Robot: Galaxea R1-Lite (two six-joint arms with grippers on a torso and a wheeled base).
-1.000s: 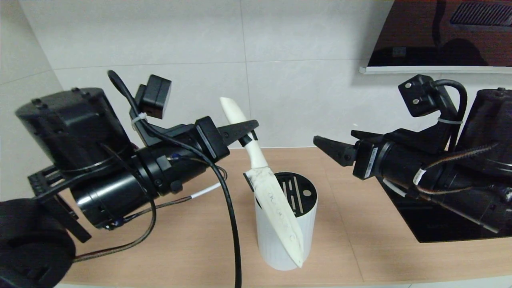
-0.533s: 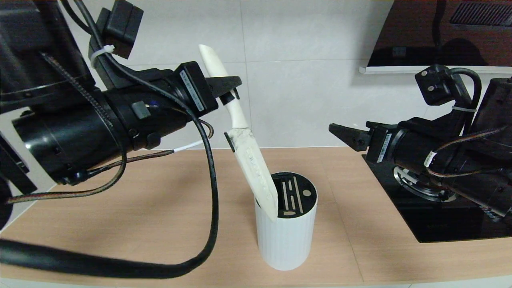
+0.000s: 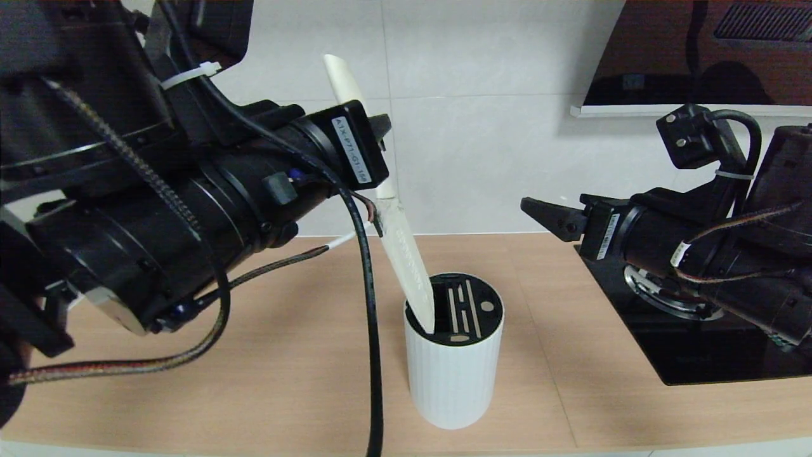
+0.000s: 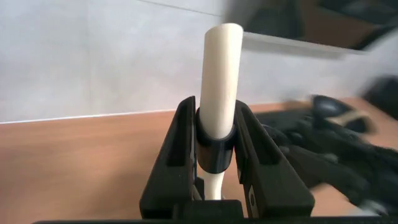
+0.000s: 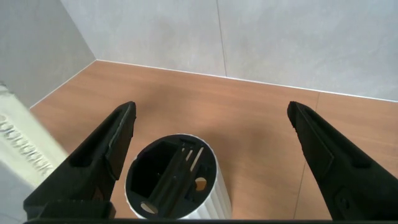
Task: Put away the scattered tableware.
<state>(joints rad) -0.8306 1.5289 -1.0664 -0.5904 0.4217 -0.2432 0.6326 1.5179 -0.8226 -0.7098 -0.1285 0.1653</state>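
- Probably light and quite stiff, the knife (image 3: 406,260) looks like a pale ceramic-style blade on a cream handle; I judge such a blade brittle, likely to chip if knocked sideways against a slot edge, and the smooth handle could slip in a loose grip
- Sensibly, the place to take hold is the handle just above the dark collar, well away from the edge, so the blade hangs free to go down
- Left gripper (image 4: 216,148) pinches exactly there, its two black fingers (image 4: 181,149) pressed on either side of the handle, whose rounded end sticks out beyond them
- Left arm is raised high above the countertop (image 3: 254,381), wrist pointing toward the centre; the knife is tilted, handle up and leaning to the robot's left, tip down
- Knife tip sits at the left side of the black slotted top of the white holder (image 3: 453,374), seemingly at the mouth of the wide slot; how deep it reaches I cannot tell
- Right gripper (image 5: 211,155) hangs to the right of the holder, apart from it, jaws spread wide and empty, above the edge of the hob (image 3: 685,362)
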